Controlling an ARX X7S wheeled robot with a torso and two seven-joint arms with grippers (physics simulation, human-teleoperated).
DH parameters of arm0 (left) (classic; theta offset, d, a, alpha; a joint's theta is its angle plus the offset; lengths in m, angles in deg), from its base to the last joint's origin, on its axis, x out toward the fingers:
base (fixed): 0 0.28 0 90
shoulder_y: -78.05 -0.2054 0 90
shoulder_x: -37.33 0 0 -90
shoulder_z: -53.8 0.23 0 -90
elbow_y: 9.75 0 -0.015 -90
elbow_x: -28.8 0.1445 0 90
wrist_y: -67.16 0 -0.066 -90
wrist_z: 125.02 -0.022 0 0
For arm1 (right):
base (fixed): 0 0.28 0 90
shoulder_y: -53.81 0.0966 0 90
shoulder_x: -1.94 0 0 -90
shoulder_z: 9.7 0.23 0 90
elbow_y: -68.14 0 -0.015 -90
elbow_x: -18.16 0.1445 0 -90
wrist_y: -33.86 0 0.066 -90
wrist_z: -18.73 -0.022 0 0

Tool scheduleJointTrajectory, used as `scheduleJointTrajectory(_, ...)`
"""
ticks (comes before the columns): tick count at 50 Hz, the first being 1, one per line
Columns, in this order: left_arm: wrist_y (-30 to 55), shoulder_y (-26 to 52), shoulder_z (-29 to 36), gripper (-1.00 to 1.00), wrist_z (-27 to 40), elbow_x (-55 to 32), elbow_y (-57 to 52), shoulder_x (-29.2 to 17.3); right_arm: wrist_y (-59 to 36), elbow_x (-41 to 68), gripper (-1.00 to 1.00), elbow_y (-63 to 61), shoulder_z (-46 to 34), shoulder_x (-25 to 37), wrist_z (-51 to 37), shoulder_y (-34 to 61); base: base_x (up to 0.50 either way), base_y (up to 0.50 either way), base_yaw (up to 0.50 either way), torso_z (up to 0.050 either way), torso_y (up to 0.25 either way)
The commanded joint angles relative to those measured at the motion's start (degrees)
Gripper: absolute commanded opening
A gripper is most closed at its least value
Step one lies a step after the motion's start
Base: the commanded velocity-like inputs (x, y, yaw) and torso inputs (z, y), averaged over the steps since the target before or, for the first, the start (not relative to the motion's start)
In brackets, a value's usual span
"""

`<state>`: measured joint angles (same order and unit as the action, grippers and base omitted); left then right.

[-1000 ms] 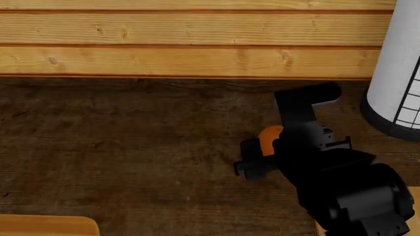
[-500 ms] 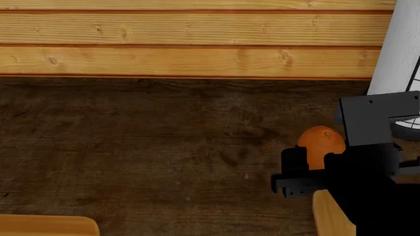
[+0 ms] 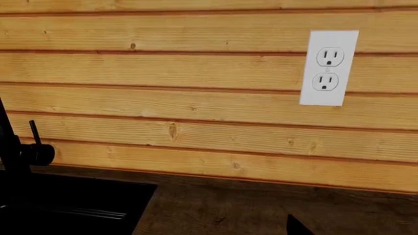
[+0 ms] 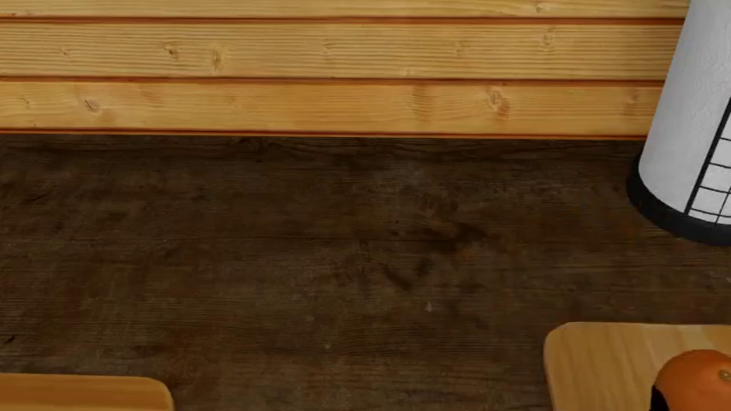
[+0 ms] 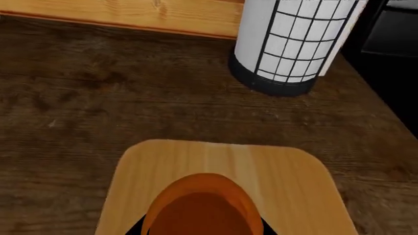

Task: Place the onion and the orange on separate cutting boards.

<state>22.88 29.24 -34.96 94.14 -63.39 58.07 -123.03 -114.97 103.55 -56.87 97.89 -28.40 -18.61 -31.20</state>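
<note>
My head camera looks down on the dark wooden countertop (image 4: 297, 257), backed by the plank wall (image 4: 331, 77). A second ago my right arm filled the right half of this view with the orange pinched in front of it; half a second ago it had slid toward the near right corner; now the arm has left the view almost wholly, and only a dark sliver shows under the fruit at the bottom right edge.

The white cylindrical holder with a black grid and black base (image 4: 691, 128) stands at the far right against the wall, unmoved. It was partly covered by my arm half a second ago and is now clear.

The pale tan cutting board (image 4: 594, 364) now shows its rounded far-left corner at the lower right, more of it than before. The golden-orange cutting board (image 4: 80, 392) sits at the lower left edge, where it was.

The orange (image 4: 697, 381) has travelled from the bare counter to over the pale board. In the right wrist view it (image 5: 202, 208) fills the near middle over the board (image 5: 287, 171), with dark finger parts flanking its lower sides; the right gripper (image 5: 203, 226) looks clamped on it. I cannot tell whether the fruit touches the board.

The left wrist view shows the wall, a white outlet (image 3: 328, 67), a black sink (image 3: 65, 205) with its faucet (image 3: 19, 152), and a dark tip at the bottom edge; I cannot tell how the left jaws stand.
</note>
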Motion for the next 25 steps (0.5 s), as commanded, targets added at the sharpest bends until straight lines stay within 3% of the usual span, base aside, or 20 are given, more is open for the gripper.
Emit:
scheduleJointTrajectory(1,0.8,0.6,-0.3,1.00,-0.2,-0.5,-0.9,0.4,0.4,-5.0,-1.00,-1.8,9.0,0.1,4.2,-11.2,0.00,0.00,0.00,0.000,0.000)
scheduleJointTrajectory(15,0.1,-1.7,-1.3,1.00,-0.6,-0.1,-1.3,0.3,1.0,-13.3,-1.00,4.0,-7.4,-2.6,6.6,-0.5,0.00,0.00,0.00,0.000,0.000)
scheduleJointTrajectory(25,-0.2,-3.5,-2.4,1.00,-0.7,-0.1,-1.6,-0.1,1.8,-14.5,-1.00,3.9,-7.6,-3.2,7.2,-3.3,0.00,0.00,0.00,0.000,0.000)
